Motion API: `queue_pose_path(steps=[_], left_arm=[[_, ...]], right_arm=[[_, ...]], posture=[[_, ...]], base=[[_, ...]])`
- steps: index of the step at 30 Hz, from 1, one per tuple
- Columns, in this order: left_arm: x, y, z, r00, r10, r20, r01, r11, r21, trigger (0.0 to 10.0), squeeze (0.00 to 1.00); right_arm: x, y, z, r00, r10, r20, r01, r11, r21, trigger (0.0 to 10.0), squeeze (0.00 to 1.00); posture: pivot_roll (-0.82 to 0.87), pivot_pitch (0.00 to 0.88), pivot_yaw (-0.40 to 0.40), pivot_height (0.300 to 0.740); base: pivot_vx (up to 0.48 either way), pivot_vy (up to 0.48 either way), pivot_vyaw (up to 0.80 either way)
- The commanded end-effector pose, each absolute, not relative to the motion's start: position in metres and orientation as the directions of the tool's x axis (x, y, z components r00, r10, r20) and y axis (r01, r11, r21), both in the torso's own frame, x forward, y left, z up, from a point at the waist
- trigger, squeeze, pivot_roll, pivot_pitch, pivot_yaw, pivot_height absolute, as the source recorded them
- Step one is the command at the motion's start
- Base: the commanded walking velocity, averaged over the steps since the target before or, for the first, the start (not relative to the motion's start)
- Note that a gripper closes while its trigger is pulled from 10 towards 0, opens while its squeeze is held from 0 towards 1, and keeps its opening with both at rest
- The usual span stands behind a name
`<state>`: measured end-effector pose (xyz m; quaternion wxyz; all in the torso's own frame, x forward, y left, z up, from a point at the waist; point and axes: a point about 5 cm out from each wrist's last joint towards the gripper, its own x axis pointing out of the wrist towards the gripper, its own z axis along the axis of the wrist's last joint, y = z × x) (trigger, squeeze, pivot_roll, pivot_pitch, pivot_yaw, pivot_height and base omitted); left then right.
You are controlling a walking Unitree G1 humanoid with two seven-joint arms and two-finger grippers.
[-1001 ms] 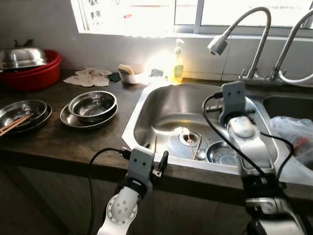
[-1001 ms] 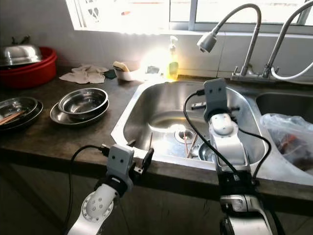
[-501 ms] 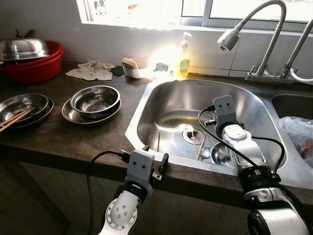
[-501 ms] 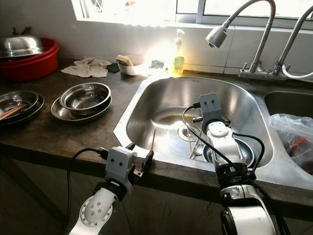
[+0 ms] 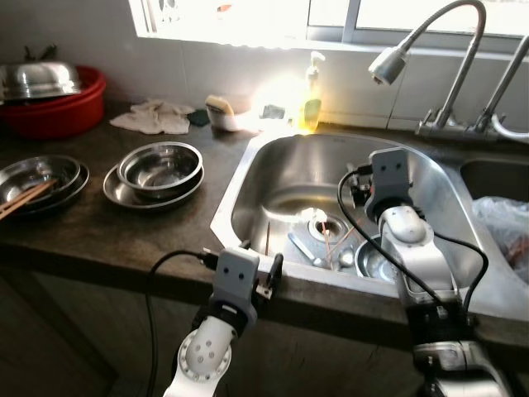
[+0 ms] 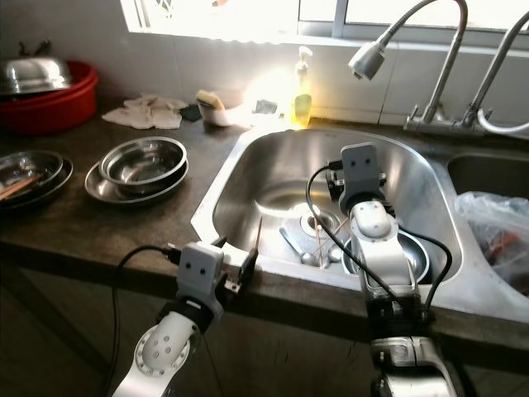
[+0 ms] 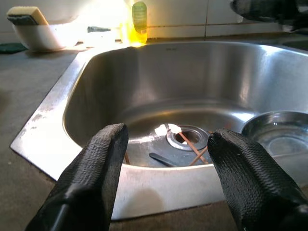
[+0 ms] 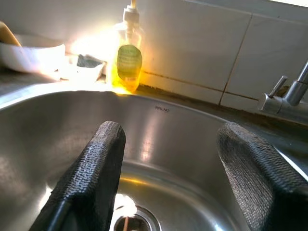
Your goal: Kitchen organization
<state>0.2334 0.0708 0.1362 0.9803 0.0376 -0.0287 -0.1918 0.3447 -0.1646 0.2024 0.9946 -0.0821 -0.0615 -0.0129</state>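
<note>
Left hand (image 7: 166, 159): at the near edge of the desk (image 5: 99, 240), just outside the sink's (image 5: 248, 178) near-left rim. Fingers spread, nothing between them. Points toward the basin.

Right hand (image 8: 168, 159): raised inside the sink, above the basin's right half. Fingers spread, nothing between them. Points toward the far wall of the basin.

Sink floor, near to far: a small steel bowl (image 5: 374, 261) at near right, partly hidden behind the right arm; a spoon (image 5: 304, 251) lying flat left of it; chopsticks (image 5: 334, 246) crossed over the drain (image 5: 321, 225). One more thin stick (image 5: 267, 240) leans against the near-left wall of the basin.

Desk left of sink: steel bowl stacked in a steel plate (image 5: 159, 169); further left, a second steel dish (image 5: 37, 182) with chopsticks resting across it.

Right of sink: a clear plastic bag (image 5: 500, 223).

Far left: red basin (image 5: 58, 107) holding a steel lid. Far edge: crumpled cloth (image 5: 153, 118), white dish with sponge (image 5: 221, 112), yellow soap bottle (image 5: 310, 99). Faucet (image 5: 413, 50) arches over the far right of the sink.
</note>
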Motion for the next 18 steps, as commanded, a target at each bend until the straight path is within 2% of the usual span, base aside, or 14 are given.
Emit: queue_pose_path(steps=[1,6,9,14,18], left_arm=[[0.235,0.070,0.135,0.925,-0.377,0.038,0.373,0.924,0.083,10.0,0.00],[0.238,0.070,0.135,0.922,-0.384,0.042,0.380,0.921,0.085,10.0,0.00],[0.241,0.069,0.135,0.919,-0.391,0.047,0.386,0.919,0.084,10.0,0.00],[0.243,0.068,0.135,0.918,-0.395,0.048,0.390,0.917,0.083,10.0,0.00],[0.245,0.068,0.135,0.915,-0.400,0.050,0.395,0.914,0.089,10.0,0.00]], right_arm=[[0.335,-0.161,0.210,0.984,0.008,0.179,0.018,0.989,-0.144,10.0,0.00],[0.300,-0.147,0.205,0.970,0.065,0.235,-0.030,0.989,-0.147,10.0,0.00],[0.286,-0.142,0.198,0.970,0.073,0.233,-0.042,0.990,-0.137,10.0,0.00],[0.280,-0.142,0.193,0.976,0.054,0.212,-0.029,0.992,-0.121,10.0,0.00],[0.276,-0.142,0.191,0.980,0.030,0.198,-0.009,0.995,-0.104,10.0,0.00]], posture=[[0.13,0.013,-0.042,0.740],[0.12,0.000,-0.030,0.740],[0.11,0.000,-0.022,0.740],[0.11,0.000,-0.017,0.740],[0.11,0.000,-0.017,0.740]], base=[[0.000,0.000,0.00],[0.000,0.000,0.00],[0.000,0.000,0.80],[0.000,0.000,0.80],[0.000,0.465,0.80]])
